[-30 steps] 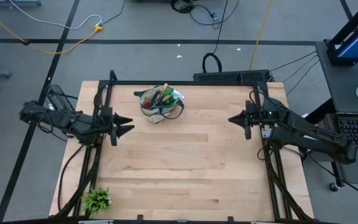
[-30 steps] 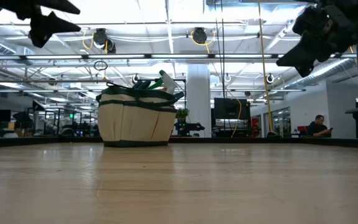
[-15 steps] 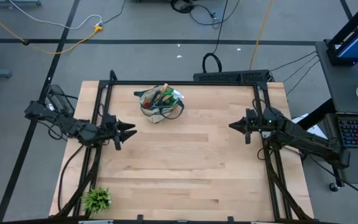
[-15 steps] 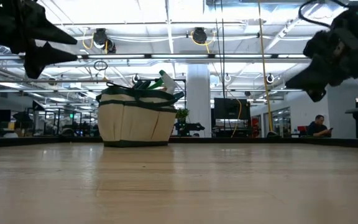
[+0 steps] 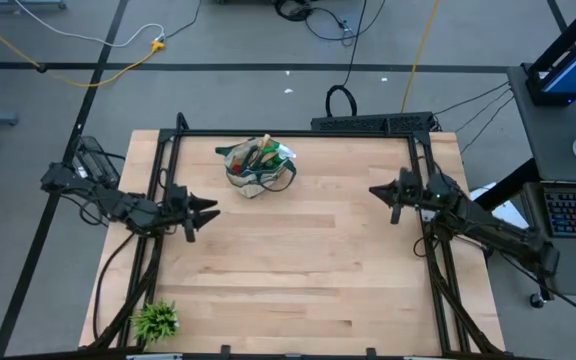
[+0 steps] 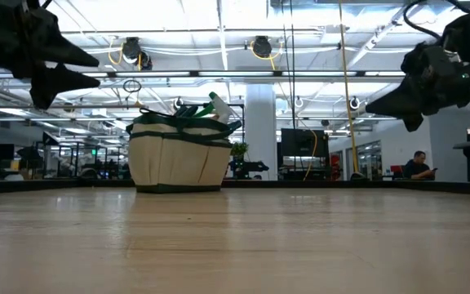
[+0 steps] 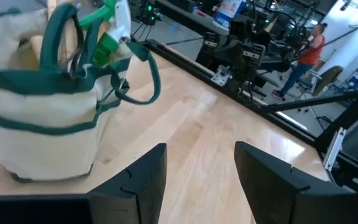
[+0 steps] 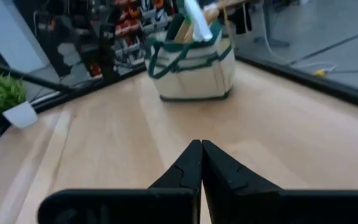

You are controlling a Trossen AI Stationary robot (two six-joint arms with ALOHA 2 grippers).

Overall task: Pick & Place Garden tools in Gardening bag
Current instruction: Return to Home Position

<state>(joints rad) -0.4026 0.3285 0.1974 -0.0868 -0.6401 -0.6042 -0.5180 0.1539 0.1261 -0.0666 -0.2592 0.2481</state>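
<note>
Now left hand (image 5: 210, 210) released, right hand (image 5: 373, 190) clenched, both empty; only hazard: overfilled gardening bag (image 6: 178, 161) tipping if clipped.

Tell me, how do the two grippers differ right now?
The left gripper has its fingers spread apart; the right gripper has them pressed together. The left one hangs nearer the bag; the right one is farther off. Both hold nothing and point inward over the table.

We see bright ceiling lights (image 6: 219, 16) glaring across the low view; from above, the table (image 5: 298, 270) is evenly lit, its shadows faint.
</note>
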